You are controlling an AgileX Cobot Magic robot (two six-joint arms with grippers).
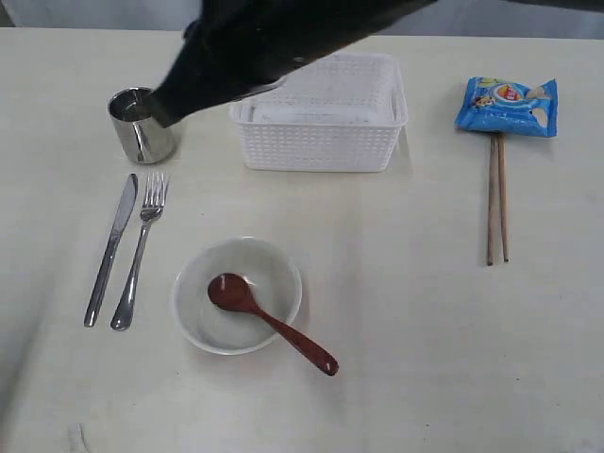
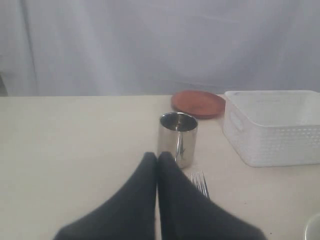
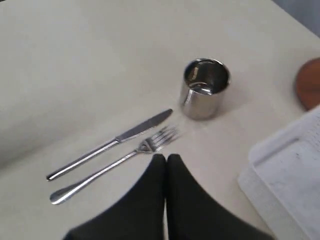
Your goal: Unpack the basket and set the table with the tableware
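Observation:
On the table (image 1: 425,330) the steel cup (image 1: 142,127) stands at the back left, with the knife (image 1: 111,250) and fork (image 1: 138,255) side by side in front of it. The white bowl (image 1: 272,266) holds the reddish spoon (image 1: 274,326). The white basket (image 1: 321,142) sits at the back centre, and two chopsticks (image 1: 497,198) lie on the right. The brown plate (image 2: 198,103) lies behind the cup beside the basket. My left gripper (image 2: 158,156) is shut and empty, short of the cup (image 2: 178,137). My right gripper (image 3: 166,157) is shut and empty, by the fork's tines (image 3: 162,136).
A blue chip bag (image 1: 508,106) lies at the far end of the chopsticks. A dark arm (image 1: 274,42) crosses the top of the exterior view down to the cup and hides the plate there.

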